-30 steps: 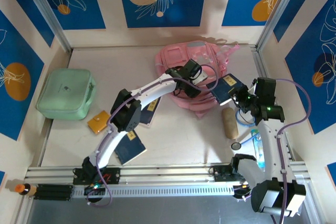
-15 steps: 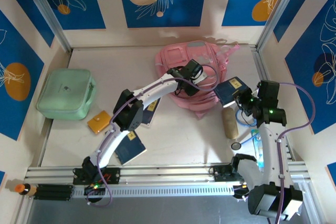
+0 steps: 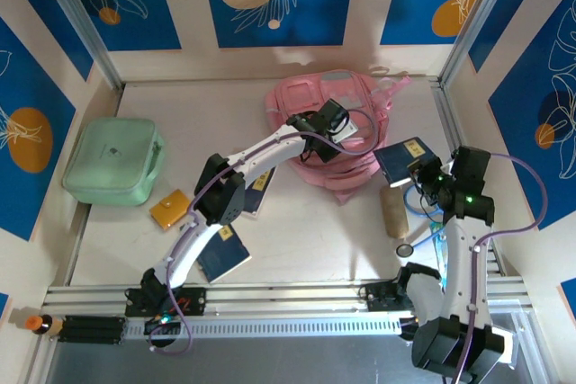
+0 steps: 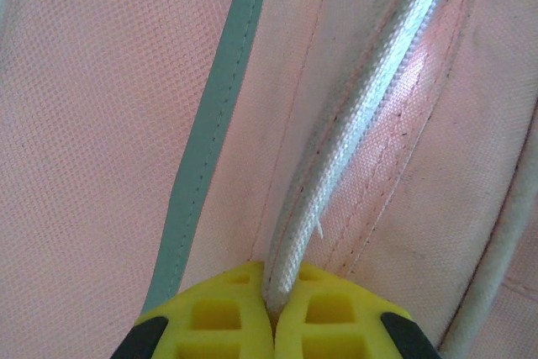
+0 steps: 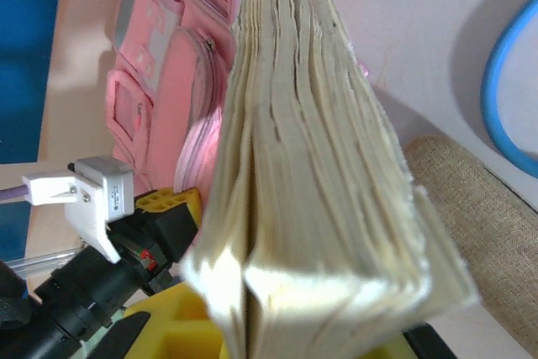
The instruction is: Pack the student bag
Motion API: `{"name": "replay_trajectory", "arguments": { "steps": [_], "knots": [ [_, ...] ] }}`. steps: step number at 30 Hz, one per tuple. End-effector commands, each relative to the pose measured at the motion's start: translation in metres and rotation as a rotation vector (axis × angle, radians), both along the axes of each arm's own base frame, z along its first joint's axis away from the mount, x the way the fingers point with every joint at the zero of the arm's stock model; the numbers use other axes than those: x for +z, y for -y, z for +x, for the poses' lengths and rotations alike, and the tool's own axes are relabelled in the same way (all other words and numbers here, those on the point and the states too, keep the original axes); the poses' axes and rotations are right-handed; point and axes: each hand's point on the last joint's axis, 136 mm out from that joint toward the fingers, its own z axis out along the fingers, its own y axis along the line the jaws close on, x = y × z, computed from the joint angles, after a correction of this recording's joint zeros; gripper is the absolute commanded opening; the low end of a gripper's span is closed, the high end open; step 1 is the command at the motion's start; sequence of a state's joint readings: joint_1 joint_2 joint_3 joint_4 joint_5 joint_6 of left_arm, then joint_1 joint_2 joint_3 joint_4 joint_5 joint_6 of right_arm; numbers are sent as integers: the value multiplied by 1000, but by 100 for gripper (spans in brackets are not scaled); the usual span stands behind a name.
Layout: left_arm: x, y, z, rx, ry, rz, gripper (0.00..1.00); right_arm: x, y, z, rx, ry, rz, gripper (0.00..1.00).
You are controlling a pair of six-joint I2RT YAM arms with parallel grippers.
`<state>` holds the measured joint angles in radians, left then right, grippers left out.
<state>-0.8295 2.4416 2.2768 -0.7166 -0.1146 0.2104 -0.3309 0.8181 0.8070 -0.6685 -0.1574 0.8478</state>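
The student bag (image 3: 301,101), a pink fabric backpack, lies at the back middle of the table. My left gripper (image 3: 326,132) is over its near side. In the left wrist view the yellow fingertips (image 4: 227,317) are shut on a pale corded piping (image 4: 353,124) that runs along the bag's pink fabric (image 4: 101,124). My right gripper (image 3: 429,174) is to the right of the bag, shut on a thick blue-covered book (image 3: 403,159) held off the table. The right wrist view shows the book's page edges (image 5: 319,166) up close, with the bag (image 5: 160,65) beyond.
A mint-green case (image 3: 112,161) sits at the left, with an orange pad (image 3: 169,209) near it. Two blue books (image 3: 223,254) (image 3: 256,188) lie under the left arm. A beige roll (image 3: 393,210), a blue ring (image 3: 417,206) and small items lie at the right.
My left gripper has closed onto the bag's piping. The right arm has drawn back to the right with the book, away from the bag.
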Motion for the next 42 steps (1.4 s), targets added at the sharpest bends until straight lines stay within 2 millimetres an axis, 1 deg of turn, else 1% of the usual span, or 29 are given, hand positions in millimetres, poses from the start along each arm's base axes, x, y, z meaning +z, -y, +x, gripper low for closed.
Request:
{"name": "replay_trajectory", "arguments": {
  "steps": [1, 7, 8, 11, 14, 17, 19, 24, 28, 32, 34, 38, 42],
  "knots": [
    [75, -3, 6, 53, 104, -104, 0, 14, -1, -2, 22, 55, -21, 0],
    [136, -14, 11, 142, 225, -236, 0, 8, -1, -3, 18, 38, -16, 0],
    [144, -16, 11, 155, 240, -256, 0, 7, -3, -3, 26, 39, -11, 0],
    [167, -17, 6, 148, 264, -322, 0, 5, -15, 1, 81, 62, 43, 0],
    [181, -13, 0, 121, 263, -375, 0, 7, -36, 7, 175, 104, 122, 0],
    [188, -14, 1, 131, 277, -390, 0, 2, -41, 6, 179, 90, 120, 0],
    [191, -14, 0, 127, 278, -396, 0, 4, -47, 8, 205, 114, 130, 0],
    [195, -9, -3, 112, 264, -425, 0, 8, -81, 20, 320, 185, 224, 0],
    [199, -8, -5, 109, 243, -460, 0, 11, -98, 37, 341, 220, 202, 0],
    [205, -7, -6, 107, 212, -511, 0, -4, -98, 61, 263, 206, 189, 0],
    [208, -9, -5, 111, 208, -521, 0, -18, -98, 73, 217, 180, 195, 0],
    [212, -11, -6, 115, 196, -537, 0, -45, -102, 88, 166, 90, 164, 0],
    [215, -13, -5, 121, 184, -554, 0, -68, -105, 102, 135, 57, 114, 0]
  ]
}}
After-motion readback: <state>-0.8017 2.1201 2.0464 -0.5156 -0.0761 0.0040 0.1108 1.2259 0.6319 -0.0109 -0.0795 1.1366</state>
